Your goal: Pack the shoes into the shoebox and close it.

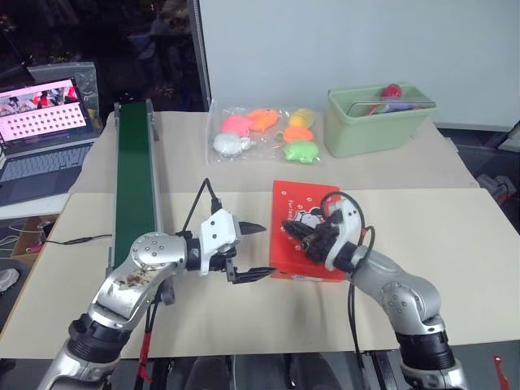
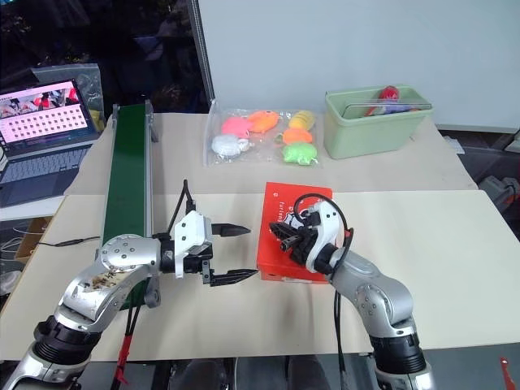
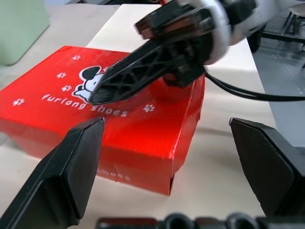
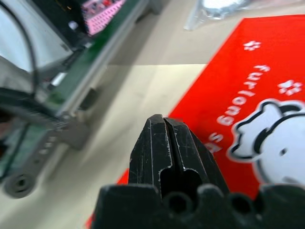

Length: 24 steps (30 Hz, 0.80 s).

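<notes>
"furlong shoes" on shoebox lid (image 3: 71,86)

Silver arms, black cables, black pincers (image 1: 253,253)

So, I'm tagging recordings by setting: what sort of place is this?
Probably a robot test lab or workshop, not a home: a green conveyor belt runs along the table, a laptop sits beside it, and bagged toys lie near a green bin.

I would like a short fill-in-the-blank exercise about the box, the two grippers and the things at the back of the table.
1. The lid of the red shoebox is ____.
2. The right gripper hovers over the shoebox with its fingers ____.
3. The left gripper stands with its fingers ____.
4. The bagged soft toys lie beside a pale ____ bin.

Missing words: closed; shut; open; green
</notes>
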Each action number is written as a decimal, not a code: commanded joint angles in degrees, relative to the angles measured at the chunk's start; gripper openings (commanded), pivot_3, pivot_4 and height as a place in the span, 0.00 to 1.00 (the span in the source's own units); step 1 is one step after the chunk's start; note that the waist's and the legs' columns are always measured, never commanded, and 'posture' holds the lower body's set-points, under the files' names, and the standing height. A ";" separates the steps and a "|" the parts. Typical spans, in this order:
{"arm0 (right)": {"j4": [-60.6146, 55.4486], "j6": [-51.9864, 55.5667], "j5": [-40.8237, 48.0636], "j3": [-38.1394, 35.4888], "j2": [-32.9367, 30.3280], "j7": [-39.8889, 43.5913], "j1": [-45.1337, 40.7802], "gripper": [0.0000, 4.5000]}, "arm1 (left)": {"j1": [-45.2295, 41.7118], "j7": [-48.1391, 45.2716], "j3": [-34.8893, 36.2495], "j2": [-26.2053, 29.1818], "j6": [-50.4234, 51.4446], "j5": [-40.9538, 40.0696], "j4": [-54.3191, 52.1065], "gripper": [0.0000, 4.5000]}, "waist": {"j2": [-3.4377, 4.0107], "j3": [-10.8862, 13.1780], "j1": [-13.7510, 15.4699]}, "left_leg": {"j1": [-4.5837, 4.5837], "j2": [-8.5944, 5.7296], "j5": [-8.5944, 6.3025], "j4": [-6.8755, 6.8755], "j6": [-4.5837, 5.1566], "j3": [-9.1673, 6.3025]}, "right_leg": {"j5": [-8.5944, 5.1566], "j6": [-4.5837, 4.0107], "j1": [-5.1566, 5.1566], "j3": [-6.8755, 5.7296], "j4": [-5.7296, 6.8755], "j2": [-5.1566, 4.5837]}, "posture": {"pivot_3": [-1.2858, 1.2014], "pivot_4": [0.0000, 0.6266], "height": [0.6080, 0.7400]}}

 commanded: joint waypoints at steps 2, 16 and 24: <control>2.34 -1.12 -3.40 0.91 0.53 1.43 -3.00 0.01 | -0.03 0.46 0.90 0.29 0.30 -0.74 -2.32 1.00 | 0.00 0.00 0.11 | 0.03 0.02 0.00 0.00 0.00 -0.04 | 0.00 0.00 0.00 -0.02 0.04 0.04 | 0.52 0.24 0.92; 3.39 1.76 -12.16 3.44 -0.77 2.43 -4.86 0.01 | 0.25 3.32 2.46 0.09 0.96 -0.52 -1.80 1.00 | -0.16 -0.10 0.29 | 0.25 0.02 0.00 0.02 0.00 -0.04 | 0.00 -0.02 0.22 -0.01 0.06 0.04 | 0.52 0.24 0.92; -10.34 10.12 9.30 -20.47 -5.34 0.44 -8.75 0.01 | -1.24 16.76 10.75 -6.87 7.62 -2.71 -0.70 1.00 | -0.14 -0.06 0.81 | -0.10 0.02 0.00 0.04 0.00 -0.10 | 0.02 -0.01 -0.06 -0.04 0.07 0.02 | 0.52 0.24 0.92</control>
